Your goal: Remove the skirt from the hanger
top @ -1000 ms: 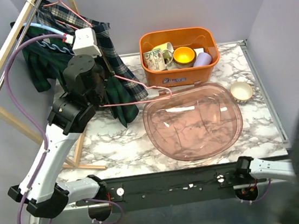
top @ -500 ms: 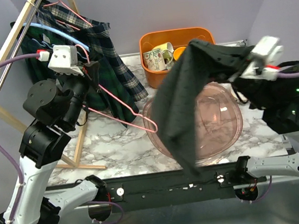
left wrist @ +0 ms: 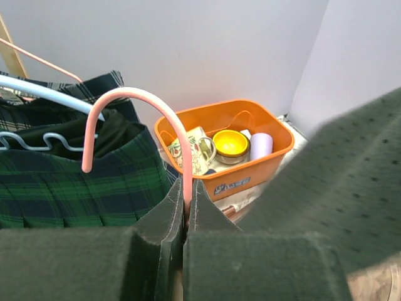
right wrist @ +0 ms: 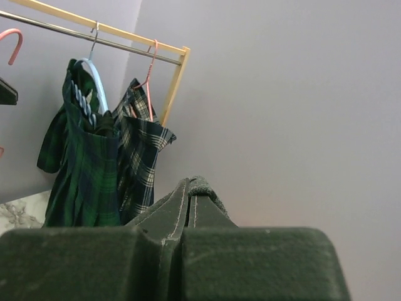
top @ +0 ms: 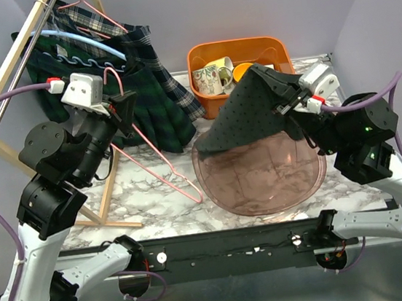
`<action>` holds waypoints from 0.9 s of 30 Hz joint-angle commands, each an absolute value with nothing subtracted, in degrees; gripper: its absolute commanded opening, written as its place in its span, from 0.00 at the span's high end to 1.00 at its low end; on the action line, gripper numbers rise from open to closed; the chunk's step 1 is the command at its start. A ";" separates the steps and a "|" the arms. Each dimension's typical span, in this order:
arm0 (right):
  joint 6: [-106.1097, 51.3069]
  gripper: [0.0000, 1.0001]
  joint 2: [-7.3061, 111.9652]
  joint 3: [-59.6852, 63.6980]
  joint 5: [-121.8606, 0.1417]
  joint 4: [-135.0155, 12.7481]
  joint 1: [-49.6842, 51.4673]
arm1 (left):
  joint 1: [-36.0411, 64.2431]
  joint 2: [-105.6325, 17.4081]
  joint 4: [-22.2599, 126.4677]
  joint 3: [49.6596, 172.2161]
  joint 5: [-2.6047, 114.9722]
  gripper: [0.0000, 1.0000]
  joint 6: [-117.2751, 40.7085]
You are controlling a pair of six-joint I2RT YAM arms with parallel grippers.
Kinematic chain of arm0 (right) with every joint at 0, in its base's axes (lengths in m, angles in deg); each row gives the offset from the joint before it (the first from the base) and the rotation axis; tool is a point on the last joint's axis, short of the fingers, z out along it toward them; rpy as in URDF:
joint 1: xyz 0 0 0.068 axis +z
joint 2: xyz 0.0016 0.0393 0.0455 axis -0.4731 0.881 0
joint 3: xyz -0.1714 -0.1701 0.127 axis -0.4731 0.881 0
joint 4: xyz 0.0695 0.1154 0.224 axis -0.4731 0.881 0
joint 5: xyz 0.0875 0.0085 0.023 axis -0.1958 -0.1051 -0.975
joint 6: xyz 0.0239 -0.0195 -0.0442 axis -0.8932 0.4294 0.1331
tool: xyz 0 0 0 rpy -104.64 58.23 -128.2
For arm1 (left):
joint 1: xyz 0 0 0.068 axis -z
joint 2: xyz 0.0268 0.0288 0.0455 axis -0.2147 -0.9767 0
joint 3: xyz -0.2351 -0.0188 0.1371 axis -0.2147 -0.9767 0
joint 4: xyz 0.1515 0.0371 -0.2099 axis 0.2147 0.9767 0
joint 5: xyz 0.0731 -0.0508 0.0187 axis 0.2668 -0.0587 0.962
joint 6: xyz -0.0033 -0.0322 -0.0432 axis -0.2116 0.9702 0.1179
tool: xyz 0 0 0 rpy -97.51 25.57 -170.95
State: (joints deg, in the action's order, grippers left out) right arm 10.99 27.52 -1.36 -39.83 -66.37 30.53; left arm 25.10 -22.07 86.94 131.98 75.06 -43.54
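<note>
A dark dotted skirt [top: 244, 116] hangs from my right gripper [top: 283, 100], which is shut on its top edge. The cloth hangs in the air above the pink tub [top: 264, 183]. In the right wrist view a fold of it shows pinched at the jaw tips [right wrist: 210, 187]. My left gripper [top: 125, 102] is shut on the bare pink hanger [top: 162, 162], held up at the left with its lower end hanging free. The left wrist view shows the jaws shut on the hanger's neck [left wrist: 186, 182] below its hook, and the skirt [left wrist: 344, 169] at the right, apart from the hanger.
An orange bin [top: 201, 95] with mugs stands at the back. A wooden clothes rack [top: 1, 79] on the left carries plaid skirts [top: 149, 113] on a blue hanger [top: 93, 50] and a pink one. The rack and skirts also show in the right wrist view [right wrist: 94, 163].
My right gripper came in with the skirt and has lowered it from a long hanging drape to above the tub. My left gripper has lifted the bare hanger slightly up and toward the front.
</note>
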 commanded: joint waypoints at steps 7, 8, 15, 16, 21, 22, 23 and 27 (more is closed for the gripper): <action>10.45 0.99 25.04 -2.88 -36.61 -63.40 30.48 | 24.96 -21.09 87.08 132.11 72.71 1.00 -44.59; 9.92 0.99 23.56 -1.04 -36.17 -63.40 30.39 | 25.04 -20.91 86.99 132.11 72.71 1.00 -44.59; 8.07 0.99 19.77 11.54 -31.51 -69.11 30.39 | 25.04 -20.56 87.52 131.49 72.62 1.00 -45.38; 7.11 0.99 19.94 12.16 -31.34 -68.94 30.47 | 25.04 -20.56 87.43 131.49 72.62 1.00 -45.29; 5.96 0.99 20.73 18.74 -28.09 -71.65 30.13 | 25.04 -20.04 86.82 130.53 71.39 1.00 -44.77; 4.30 0.99 21.43 19.28 -27.47 -71.66 29.60 | 25.04 -19.86 86.12 130.18 71.30 1.00 -44.59; 2.46 0.99 21.52 19.72 -26.60 -71.31 29.42 | 25.04 -19.51 85.76 129.39 71.21 1.00 -44.59; -16.41 0.99 20.38 23.84 -18.53 -61.41 29.42 | 25.04 -19.42 85.06 128.33 71.21 1.00 -44.50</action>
